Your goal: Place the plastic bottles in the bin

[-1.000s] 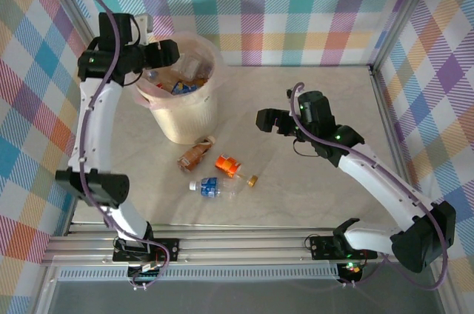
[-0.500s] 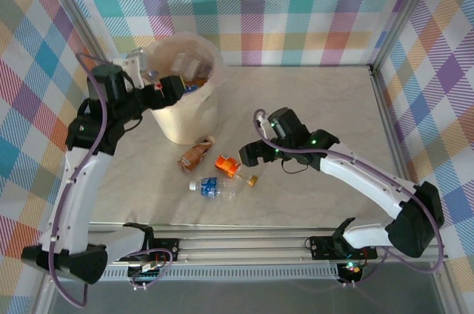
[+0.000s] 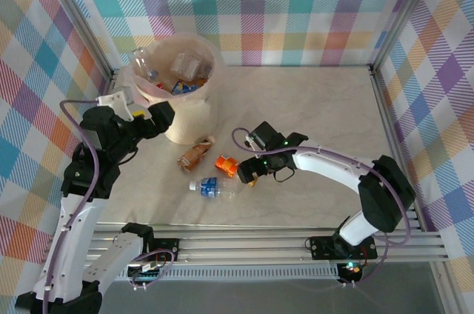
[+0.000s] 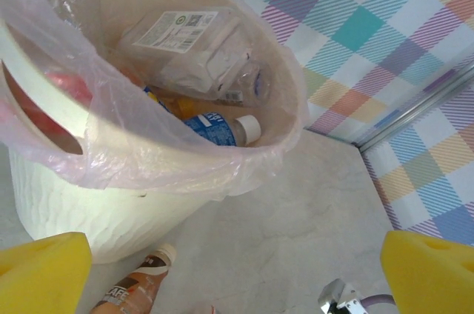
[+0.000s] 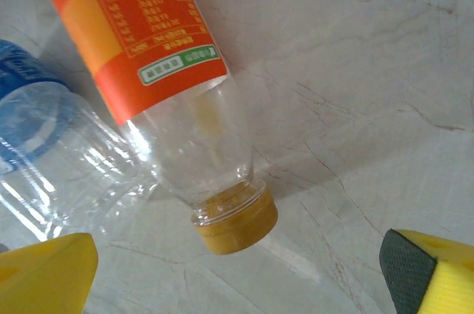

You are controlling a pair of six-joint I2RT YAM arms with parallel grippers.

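Loose on the table (image 3: pixel 333 114), in the middle of my overhead view, I count three: a brown-labelled bottle (image 3: pixel 194 155) nearest the foot of the bin (image 3: pixel 194 120), an orange-labelled bottle (image 3: pixel 227 166) to its right, and a clear blue-labelled bottle (image 3: pixel 213 186) below both. The bin stands in the upper left of that view. It is lined with a translucent bag (image 4: pixel 148 158) that folds out over the rim, and more bottles are piled inside. On the left wrist camera a blue-and-white one with a white cap (image 4: pixel 222 129) lies under a crushed clear one with a white label (image 4: pixel 194 40). Another clear bottle (image 3: pixel 139 58) sits at the bin's upper-left rim; I cannot tell whether it is inside or resting on the edge.

My right gripper (image 3: pixel 248 173) is low over the table at the neck end of the orange-labelled bottle. On its wrist camera that bottle runs from the upper left down to the centre, lying on the table, its yellow cap (image 5: pixel 235 221) nearest the lens. The blue-labelled bottle is at the left edge, seemingly touching it. The two pads sit in the bottom corners, spread wide and gripping nothing, and the cap lies a little above the gap between them.

My left gripper (image 3: pixel 157 115) hangs at the lower-left side of the bin, spread wide and empty. Its yellow pads (image 4: pixel 41 273) sit in the bottom corners of the wrist view, with the bin's wall and the brown-labelled bottle's cap end showing between them
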